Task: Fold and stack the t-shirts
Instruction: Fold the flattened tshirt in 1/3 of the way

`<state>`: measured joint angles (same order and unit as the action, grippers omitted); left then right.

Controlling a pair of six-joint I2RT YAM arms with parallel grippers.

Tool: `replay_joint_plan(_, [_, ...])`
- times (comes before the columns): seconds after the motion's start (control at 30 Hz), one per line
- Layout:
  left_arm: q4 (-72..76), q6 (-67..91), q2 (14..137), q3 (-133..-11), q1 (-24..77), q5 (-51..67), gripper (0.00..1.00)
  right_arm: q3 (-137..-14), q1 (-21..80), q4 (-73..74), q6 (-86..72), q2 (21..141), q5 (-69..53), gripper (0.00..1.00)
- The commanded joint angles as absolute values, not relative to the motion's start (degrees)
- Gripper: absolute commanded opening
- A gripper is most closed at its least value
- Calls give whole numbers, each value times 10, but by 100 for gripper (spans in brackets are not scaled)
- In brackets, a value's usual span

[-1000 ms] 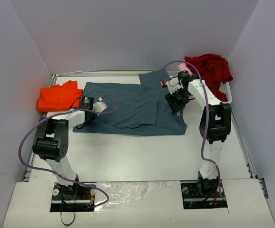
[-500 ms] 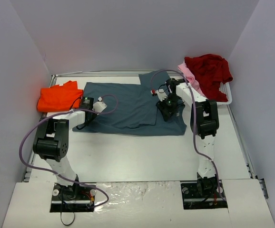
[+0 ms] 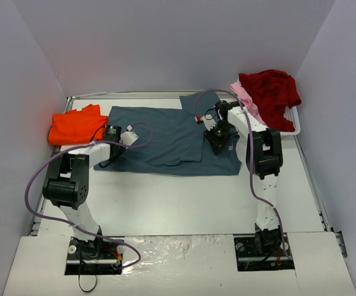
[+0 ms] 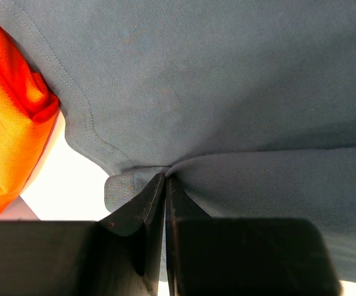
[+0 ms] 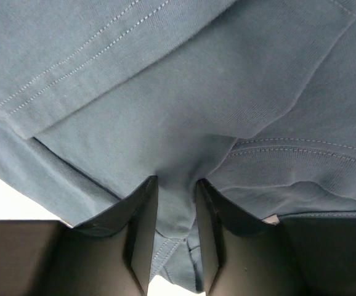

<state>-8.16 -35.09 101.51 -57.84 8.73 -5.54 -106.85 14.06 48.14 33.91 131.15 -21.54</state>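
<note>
A slate blue-grey t-shirt (image 3: 162, 139) lies spread across the middle of the table, with its right part folded over. My left gripper (image 3: 111, 135) sits at the shirt's left edge, next to the bright orange t-shirt (image 3: 73, 126). In the left wrist view it (image 4: 165, 177) is shut on a pinch of the blue-grey cloth (image 4: 227, 92), with the orange t-shirt (image 4: 8, 135) at the left. My right gripper (image 3: 218, 139) presses down on the shirt's right part. Its jaws (image 5: 177, 182) hold a bunched fold of blue-grey cloth (image 5: 184, 135) that fills the gap between them. A dark red t-shirt (image 3: 270, 89) lies on a pale pink one (image 3: 244, 97).
A white plastic basket (image 3: 292, 123) stands at the back right under the red and pink shirts. Pale walls close in the table on the left, back and right. Purple cables loop from both arms above the table surface.
My right arm swung left from the shirt's right edge onto its folded part, and its jaws narrowed onto a fold of cloth. The left arm has not moved.
</note>
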Motion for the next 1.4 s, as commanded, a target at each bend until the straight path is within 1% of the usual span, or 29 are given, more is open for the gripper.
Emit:
replay_joint_plan(0.0, [-98,-340,1006,-579,90,-60,2,-1080,133,509,342,1300,-208,22])
replay_joint_plan(0.07, [-101,-341,1005,-579,91,-61,2,-1080,130,509,341,1293,-202,11])
replay_joint_plan(0.17, [-101,-341,1002,-577,92,-62,2,-1080,125,509,341,1282,-194,0])
replay_joint_plan(0.83, [-110,-345,997,-571,98,-66,2,-1092,91,511,340,1238,-174,0])
replay_joint_plan(1.37, [-114,-353,1000,-564,100,-66,2,-1111,72,509,336,1257,-153,0])
